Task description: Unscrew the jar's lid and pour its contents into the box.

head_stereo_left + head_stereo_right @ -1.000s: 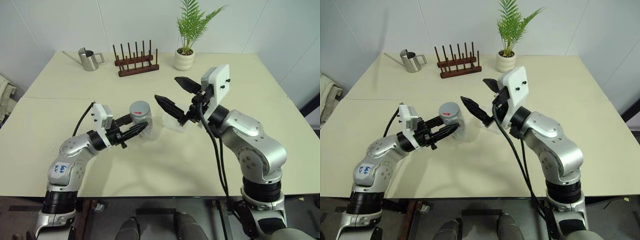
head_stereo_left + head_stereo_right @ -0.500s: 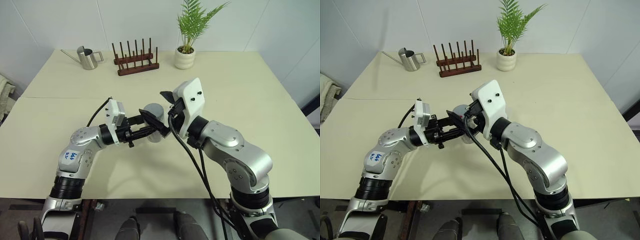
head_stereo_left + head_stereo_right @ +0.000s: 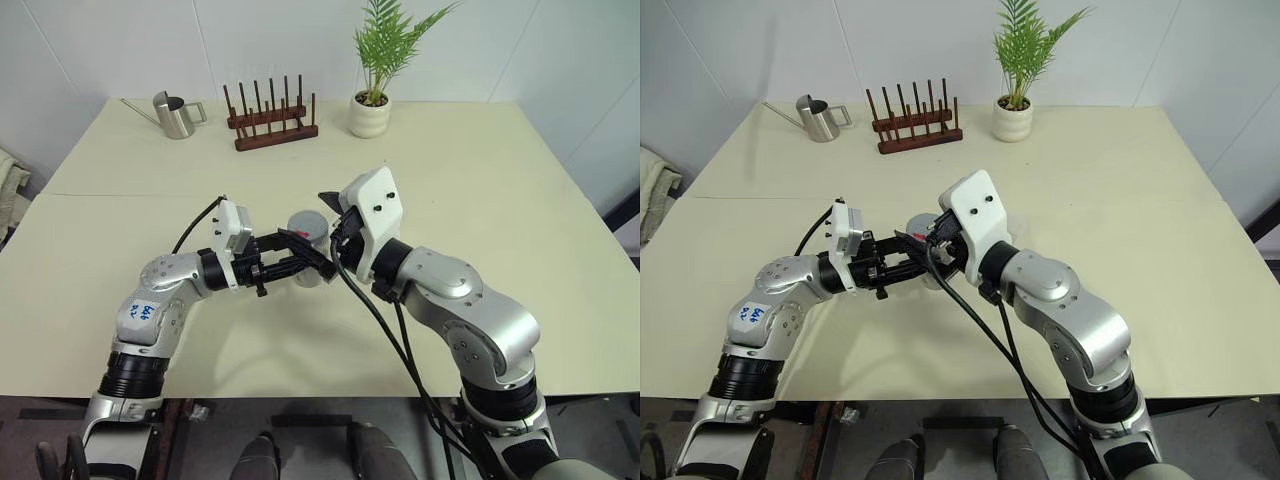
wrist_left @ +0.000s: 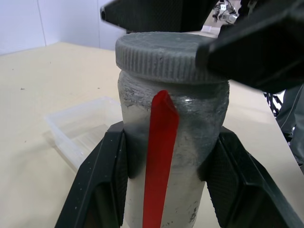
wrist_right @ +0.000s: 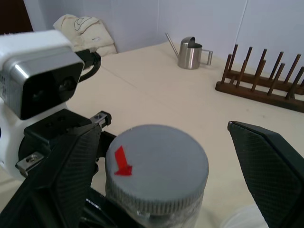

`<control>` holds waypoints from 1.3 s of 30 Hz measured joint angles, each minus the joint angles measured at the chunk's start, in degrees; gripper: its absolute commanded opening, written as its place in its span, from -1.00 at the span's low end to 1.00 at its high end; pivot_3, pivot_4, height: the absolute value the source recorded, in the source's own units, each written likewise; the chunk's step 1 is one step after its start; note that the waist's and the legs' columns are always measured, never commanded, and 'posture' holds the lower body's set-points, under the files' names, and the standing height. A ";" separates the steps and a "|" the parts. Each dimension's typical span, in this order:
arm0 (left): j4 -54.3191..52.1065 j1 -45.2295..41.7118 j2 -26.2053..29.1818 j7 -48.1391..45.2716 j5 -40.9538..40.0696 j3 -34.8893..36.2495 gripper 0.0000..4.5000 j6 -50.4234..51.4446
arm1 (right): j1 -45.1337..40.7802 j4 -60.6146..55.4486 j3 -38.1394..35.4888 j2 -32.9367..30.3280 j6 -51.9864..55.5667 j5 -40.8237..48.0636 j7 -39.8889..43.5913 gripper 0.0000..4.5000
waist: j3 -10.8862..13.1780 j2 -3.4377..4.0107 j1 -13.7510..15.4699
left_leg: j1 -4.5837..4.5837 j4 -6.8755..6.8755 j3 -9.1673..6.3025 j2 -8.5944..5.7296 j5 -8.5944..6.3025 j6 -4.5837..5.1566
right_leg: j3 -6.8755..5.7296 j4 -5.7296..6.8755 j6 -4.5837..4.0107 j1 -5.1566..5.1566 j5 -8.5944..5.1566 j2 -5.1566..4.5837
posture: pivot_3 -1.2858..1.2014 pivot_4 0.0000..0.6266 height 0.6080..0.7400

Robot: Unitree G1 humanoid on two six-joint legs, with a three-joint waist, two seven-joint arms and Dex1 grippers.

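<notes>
Cream-coloured counter (image 3: 520,190) is standing against white walls, carrying a steel watering can (image 3: 176,115), a wooden peg rack (image 3: 270,122) and a potted plant (image 3: 374,70) along its far edge.

Left gripper (image 4: 164,175) is clamping the jar (image 4: 171,156) by its body, one black finger pressing each side, and is holding it upright above the middle of the counter. The red stripe (image 4: 159,156) is running down the side of the jar that faces the left wrist camera.

The lid (image 5: 156,166) is sitting on the jar, with its red mark (image 5: 122,161) showing on top.

Right gripper (image 5: 161,166) is hanging around the lid with its fingers (image 5: 268,166) spread apart, one on each side. In the right wrist view both fingers are standing clear of the lid's rim; in the left wrist view one finger is overlapping the rim, so I cannot tell whether it is touching.

The box (image 4: 80,130) is lying on the counter just beside and behind the jar, seen in the left wrist view. The contents are hidden inside the jar.
</notes>
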 measured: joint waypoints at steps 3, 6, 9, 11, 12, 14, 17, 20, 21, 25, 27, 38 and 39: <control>0.02 -0.04 -0.44 0.16 0.19 0.00 -0.18 -0.13 | 0.01 0.00 0.24 -0.09 0.00 0.05 0.54 0.28 | 0.00 0.00 -0.02 | 0.01 0.00 -0.01 0.00 0.00 0.00 | 0.00 0.02 0.00 0.00 0.00 0.01 | 0.03 -0.52 1.00; 0.05 -0.05 -0.64 0.17 0.44 0.01 -0.18 -0.50 | 0.04 0.01 0.27 -0.17 -0.02 -0.06 0.73 0.13 | 0.00 0.00 0.00 | 0.01 0.01 0.00 0.00 0.00 0.00 | 0.00 0.02 0.00 0.00 0.00 0.00 | 0.03 -0.52 1.00; 0.12 -0.07 -0.90 0.17 0.61 0.04 -0.18 -0.57 | 0.04 0.01 0.21 -0.21 -0.03 -0.12 0.89 0.13 | 0.00 0.00 0.00 | 0.00 0.01 0.00 0.00 0.00 -0.01 | 0.00 0.02 0.00 0.00 0.00 0.00 | 0.03 -0.52 1.00; 0.17 -0.18 -1.27 0.18 0.70 0.13 -0.18 -0.57 | 0.03 0.01 -0.04 -0.20 -0.10 -0.06 1.24 0.13 | 0.00 0.00 0.01 | 0.00 0.00 0.00 0.00 0.00 -0.01 | 0.00 0.02 0.00 0.00 0.00 0.00 | 0.03 -0.52 1.00; 0.19 -0.26 -1.42 0.18 0.71 0.16 -0.18 -0.57 | 0.03 0.01 -0.21 -0.21 -0.16 -0.01 1.50 0.13 | 0.00 0.00 0.01 | 0.00 0.01 0.00 0.00 0.00 -0.01 | 0.00 0.02 0.00 0.00 0.00 0.00 | 0.03 -0.52 1.00; 0.19 -0.39 -1.53 -0.20 0.67 0.18 -0.18 -0.57 | 0.02 0.01 -0.75 -0.51 -0.32 0.42 2.74 0.13 | 0.00 0.00 0.01 | 0.00 0.01 0.00 0.00 0.00 -0.01 | 0.00 0.02 0.00 0.00 0.00 0.00 | 0.03 -0.52 1.00; 0.20 -1.03 -1.14 -2.47 0.07 0.20 -0.18 -0.42 | -0.10 0.00 -2.53 -1.96 -0.92 2.65 6.66 0.13 | 0.00 0.00 0.03 | 0.00 0.00 0.00 0.00 0.00 0.00 | 0.00 0.02 0.00 0.00 0.00 0.01 | 0.03 -0.52 1.00; 0.23 -2.07 0.15 -6.05 -0.71 0.18 -0.18 -0.14 | -0.87 0.02 -3.42 -5.02 -1.89 5.18 12.32 0.13 | 0.00 0.00 -0.05 | 0.01 0.00 0.00 0.00 0.00 0.00 | -0.01 0.01 0.01 0.00 0.00 0.01 | 0.03 -0.52 1.00; 0.22 -2.32 0.43 -7.34 -1.19 0.19 -0.18 -0.04 | -1.10 0.04 -3.84 -5.88 -2.36 6.00 14.16 0.13 | 0.00 0.00 -0.04 | 0.01 0.00 0.00 0.00 0.00 0.00 | -0.01 0.01 0.01 0.00 0.00 0.01 | 0.03 -0.52 1.00; 0.71 -3.02 0.96 -11.05 -2.46 0.26 -0.18 0.15 | -1.70 0.96 -4.96 -7.77 -3.79 7.94 19.65 0.13 | 0.00 0.00 -0.06 | 0.01 0.01 0.00 0.00 0.00 0.00 | -0.01 0.02 0.01 0.00 0.00 0.01 | 0.03 -0.52 1.00; 1.44 -3.72 1.43 -12.90 -3.38 0.28 -0.18 0.69 | -2.44 2.40 -5.13 -8.39 -4.99 8.70 22.50 0.13 | 0.00 0.00 -0.05 | 0.01 0.02 0.00 0.00 0.01 0.00 | -0.01 0.04 0.01 0.00 0.00 0.02 | 0.03 -0.52 1.00; 2.13 -6.13 2.72 -20.92 -5.95 0.12 -0.18 1.94 | -3.30 4.01 -6.05 -10.81 -9.22 12.14 31.70 0.13 | 0.00 0.00 -0.03 | 0.01 0.02 0.00 0.00 0.01 0.00 | -0.02 0.06 0.02 0.00 -0.01 0.01 | 0.03 -0.52 1.00; 2.31 -6.37 2.74 -21.51 -5.95 0.12 -0.18 1.89 | -3.30 4.10 -6.06 -10.85 -9.65 12.18 32.14 0.13 | 0.00 0.00 -0.03 | 0.01 0.03 0.00 0.00 0.01 0.00 | -0.02 0.07 0.02 0.00 -0.02 0.01 | 0.03 -0.52 1.00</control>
